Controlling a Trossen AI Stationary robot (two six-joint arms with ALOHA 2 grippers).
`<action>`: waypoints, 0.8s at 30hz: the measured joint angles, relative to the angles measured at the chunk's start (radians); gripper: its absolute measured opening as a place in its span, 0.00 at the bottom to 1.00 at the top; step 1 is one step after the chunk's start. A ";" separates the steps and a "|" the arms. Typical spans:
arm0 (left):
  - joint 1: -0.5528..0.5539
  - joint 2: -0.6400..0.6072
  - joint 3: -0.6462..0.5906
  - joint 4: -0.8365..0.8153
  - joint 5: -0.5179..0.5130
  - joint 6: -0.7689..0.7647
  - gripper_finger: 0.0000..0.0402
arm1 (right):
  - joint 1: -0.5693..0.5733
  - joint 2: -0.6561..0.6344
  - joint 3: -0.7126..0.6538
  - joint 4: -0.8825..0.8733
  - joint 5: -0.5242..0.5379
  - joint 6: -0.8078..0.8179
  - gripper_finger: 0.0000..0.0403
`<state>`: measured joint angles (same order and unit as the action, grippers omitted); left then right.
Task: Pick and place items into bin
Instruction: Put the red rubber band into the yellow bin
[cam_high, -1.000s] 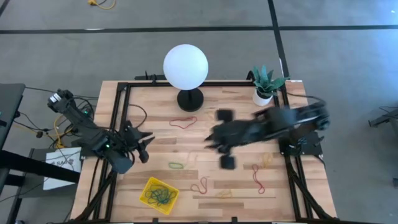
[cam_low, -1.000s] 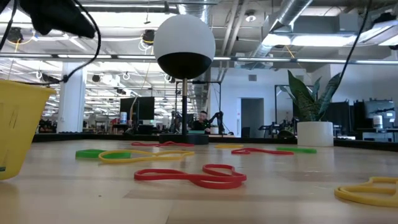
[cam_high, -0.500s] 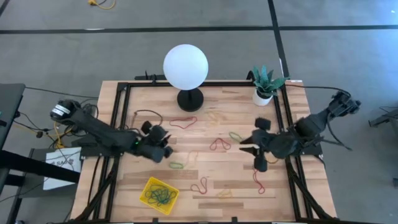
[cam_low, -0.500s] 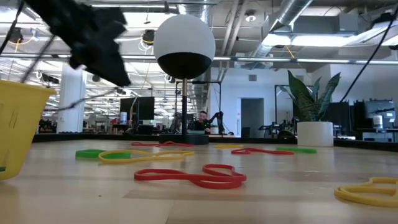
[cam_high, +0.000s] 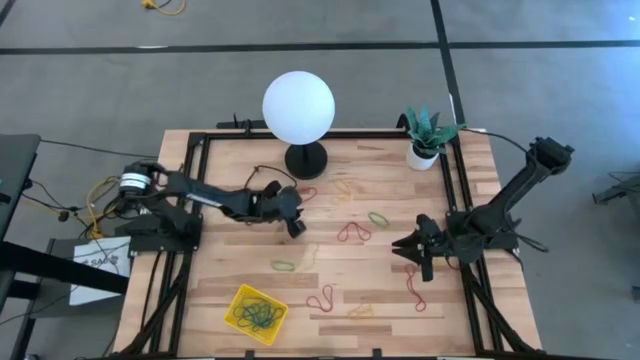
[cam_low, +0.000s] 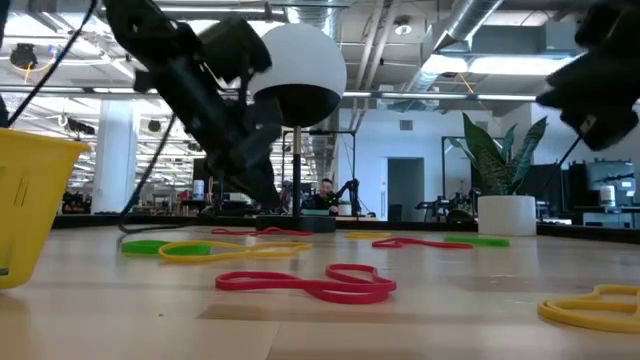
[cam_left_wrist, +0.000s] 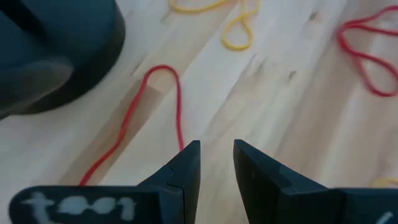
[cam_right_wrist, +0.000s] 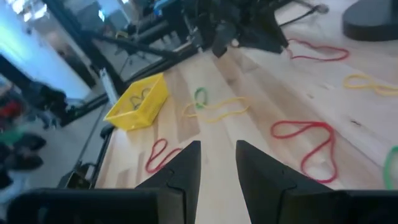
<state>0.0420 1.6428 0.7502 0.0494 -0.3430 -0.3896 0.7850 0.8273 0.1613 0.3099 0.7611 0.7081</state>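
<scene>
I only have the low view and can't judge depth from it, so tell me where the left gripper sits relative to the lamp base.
Observer: The left gripper is open and hangs just in front of the lamp base. Its fingertips are at the end of the red band lying beside that base.
Operator: Report the bin's contents; I see only its wall.
Observer: The yellow bin already holds a tangle of green and dark bands.
Operator: Now place the right gripper.
Observer: The right gripper is open and empty near the table's right edge, pointing toward a red loop.
</scene>
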 joint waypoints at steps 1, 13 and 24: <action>0.013 0.021 0.000 0.029 0.014 0.006 0.22 | -0.004 0.004 -0.020 0.032 0.004 -0.002 0.23; 0.114 0.094 0.000 0.100 0.049 0.029 0.22 | -0.035 0.005 -0.050 0.049 0.001 -0.062 0.23; 0.134 0.094 0.000 0.085 0.103 0.026 0.22 | -0.035 0.005 -0.050 0.048 0.000 -0.062 0.23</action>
<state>0.1756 1.7367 0.7502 0.1347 -0.2401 -0.3641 0.7502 0.8326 0.1112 0.3576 0.7609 0.6460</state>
